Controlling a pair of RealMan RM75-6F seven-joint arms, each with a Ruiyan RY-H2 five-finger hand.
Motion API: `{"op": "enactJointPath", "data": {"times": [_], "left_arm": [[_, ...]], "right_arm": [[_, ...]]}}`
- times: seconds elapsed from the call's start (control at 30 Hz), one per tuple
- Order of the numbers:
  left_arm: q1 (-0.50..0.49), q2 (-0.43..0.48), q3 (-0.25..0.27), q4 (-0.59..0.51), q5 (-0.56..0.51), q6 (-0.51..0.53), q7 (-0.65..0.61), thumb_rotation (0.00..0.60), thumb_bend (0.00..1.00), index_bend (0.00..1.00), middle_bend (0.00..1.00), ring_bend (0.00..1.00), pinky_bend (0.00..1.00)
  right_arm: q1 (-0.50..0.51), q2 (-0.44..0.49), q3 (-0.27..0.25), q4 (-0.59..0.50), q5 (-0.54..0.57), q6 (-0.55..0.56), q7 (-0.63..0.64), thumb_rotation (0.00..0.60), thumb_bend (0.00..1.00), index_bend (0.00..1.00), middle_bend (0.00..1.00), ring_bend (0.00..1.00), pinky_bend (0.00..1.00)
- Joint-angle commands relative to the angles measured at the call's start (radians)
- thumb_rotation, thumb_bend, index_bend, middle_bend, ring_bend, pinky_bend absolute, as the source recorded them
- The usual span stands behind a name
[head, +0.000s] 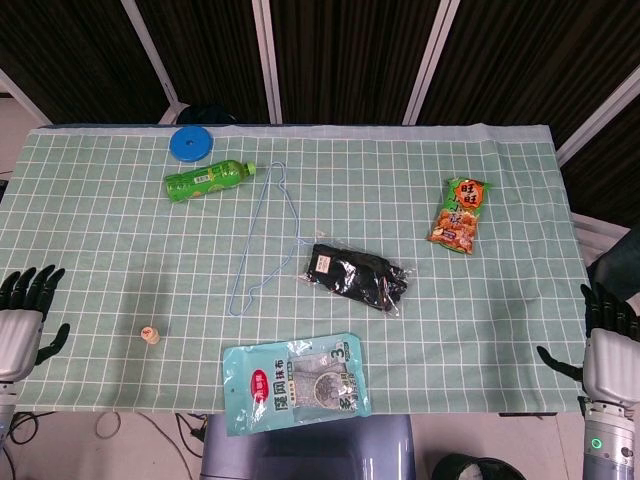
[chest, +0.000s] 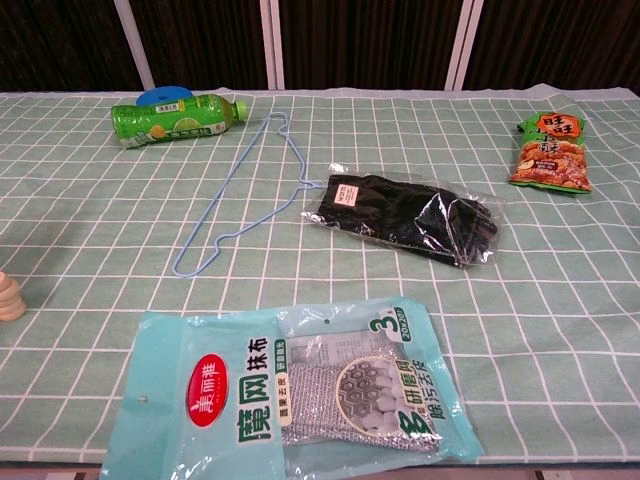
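Note:
My left hand (head: 20, 320) hangs open at the table's left edge in the head view, fingers apart and holding nothing. A small wooden piece (head: 149, 335) (chest: 9, 297) stands on the cloth to its right, apart from it. At the right edge my right hand (head: 607, 350) is open too, off the table's corner, with nothing in it. Neither hand shows in the chest view.
On the green checked cloth (head: 100, 230) lie a green bottle (head: 207, 179), a blue lid (head: 191, 143), a blue wire hanger (head: 262, 240), bagged black gloves (head: 357, 277), a snack bag (head: 459, 214) and a teal cloth packet (head: 294, 383) at the front edge.

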Motion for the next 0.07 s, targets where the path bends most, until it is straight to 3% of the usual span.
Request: {"op": "enactJointPath", "data": {"times": [0.03,0.07], "left_arm": [[0.006,-0.006,-0.01,0.01,0.009,0.016,-0.017,0.6,0.35,0.03,0.03,0.0,0.05],[0.008,-0.006,-0.011,0.012,0.011,0.019,-0.021,0.6,0.35,0.03,0.03,0.0,0.05]], "right_arm": [[0.0,0.0,0.0,0.001,0.001,0.0,0.002,0.6,0.2,0.07,0.05,0.03,0.0],[0.0,0.0,0.0,0.002,0.0,-0.001,0.003,0.6,0.2,0.07,0.05,0.03,0.0]]}}
